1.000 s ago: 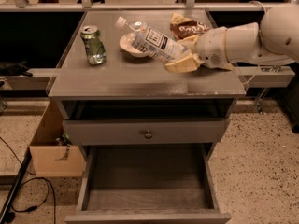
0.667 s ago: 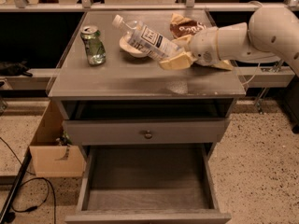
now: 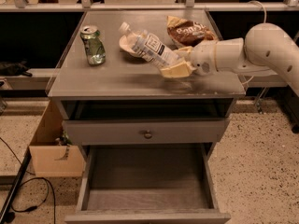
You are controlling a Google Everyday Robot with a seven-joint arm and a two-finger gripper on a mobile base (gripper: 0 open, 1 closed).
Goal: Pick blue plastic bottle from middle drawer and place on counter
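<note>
Over the right half of the flat grey rectangular counter (image 3: 117,80), the white robot arm (image 3: 261,50) reaches in from the right edge. Since the earlier frames it has slid a little leftward and dropped lower, so its load hangs closer to the surface. Below, the wide grey wooden middle drawer (image 3: 145,183) stands pulled out, showing its plain floor. Above it is the shut grey drawer front with a small round metal knob (image 3: 147,134). A brown cardboard box (image 3: 51,150) sits on the floor left of the cabinet.

The cream-fingered gripper (image 3: 172,62) is right of the counter's centre, about midway front to back, pinching the base of the small clear blue plastic bottle (image 3: 152,48). The bottle is tilted, white cap up and toward the back left, body over the counter's middle, lower than before. Whether it touches the small white bowl (image 3: 125,45) behind it cannot be told.

A crumpled brown snack bag (image 3: 189,29) lies near the back right corner. The dented green soda can (image 3: 93,45) stands toward the back left, unmoved.
</note>
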